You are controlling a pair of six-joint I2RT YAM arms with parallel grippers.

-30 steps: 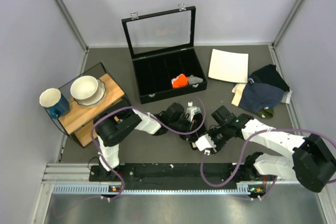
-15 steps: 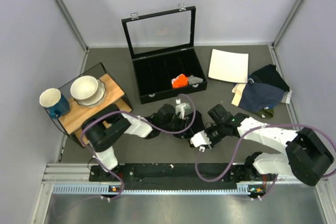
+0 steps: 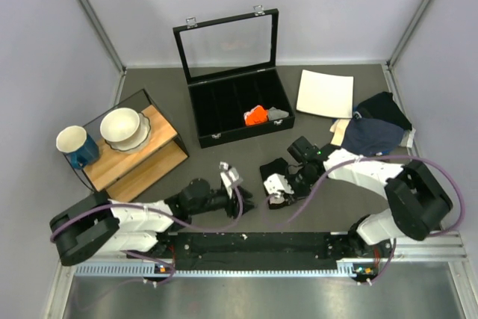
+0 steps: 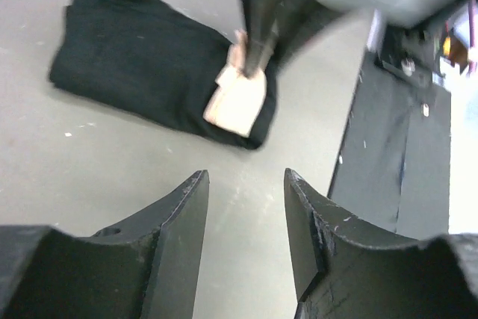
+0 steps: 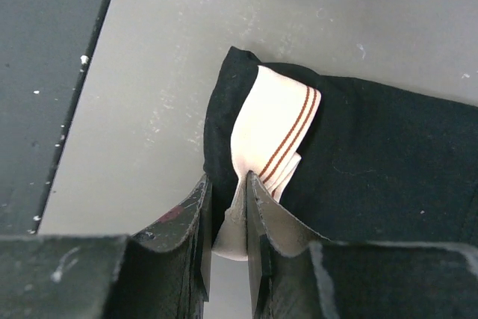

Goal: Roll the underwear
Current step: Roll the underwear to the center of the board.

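Observation:
The underwear [image 3: 270, 169] lies as a black folded bundle on the grey table in front of the case. In the right wrist view its black fabric [image 5: 373, 162] has a pale waistband [image 5: 272, 128] with brown stripes at the near end. My right gripper [image 3: 279, 198] [image 5: 226, 181] is shut on that waistband end and the black fabric edge. My left gripper [image 3: 243, 201] [image 4: 246, 184] is open and empty, low over the table, a short way left of the underwear [image 4: 142, 57]. In the left wrist view the waistband [image 4: 239, 102] shows under the right gripper's fingers.
A black case [image 3: 239, 121] with its glass lid up holds an orange roll [image 3: 255, 115] and a grey roll. A white plate [image 3: 326, 93] and a pile of navy clothes [image 3: 373, 132] lie at the right. A wooden shelf [image 3: 142, 158] with a bowl and a mug stands at the left. A black rail [image 3: 246, 244] runs along the front.
My left arm has let go of the underwear and drawn back left and up, gripper open. My right gripper has shifted a little left, now shut on the waistband end.

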